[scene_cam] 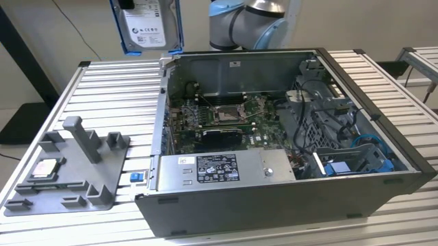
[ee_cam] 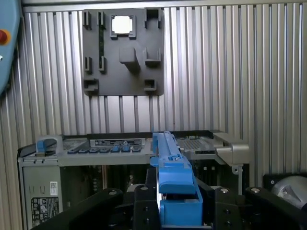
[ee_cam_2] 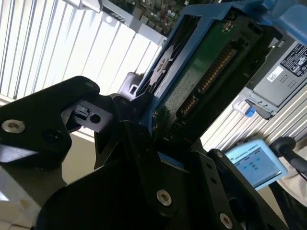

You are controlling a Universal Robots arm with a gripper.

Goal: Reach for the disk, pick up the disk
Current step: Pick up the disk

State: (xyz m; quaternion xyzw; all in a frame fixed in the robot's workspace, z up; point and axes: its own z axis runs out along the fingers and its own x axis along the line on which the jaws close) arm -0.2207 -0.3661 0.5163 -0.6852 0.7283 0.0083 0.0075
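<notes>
Going from the exterior view's left to its right, we first see a gray fixture tray (scene_cam: 75,169) at the lower left of the frame. It lies flat on the ribbed metal table (scene_cam: 110,92), and a small square chip (scene_cam: 44,167) sits in one of its pockets.

At the upper left of the frame, well above the table, the disk (scene_cam: 147,25) hangs upright in the air. Its white label faces us, and blue rails run down its sides. Just beside it, at the top centre, is the pale blue and silver robot arm (scene_cam: 250,23). The centre and right of the frame hold the open computer case (scene_cam: 260,205), with its circuit board and cables exposed.

In both wrist views the black gripper (ee_cam: 180,201) is closed around the disk (ee_cam_2: 201,72), its fingers (ee_cam_2: 129,103) pressed against the blue rail at one end.

We judge that the reach is done and the pick-up is as good as complete, because the disk is lifted clear of both case and table. Any further move calls for a firm, steady clamp, since the disk is gripped at one end, and for staying clear of the case rim.
</notes>
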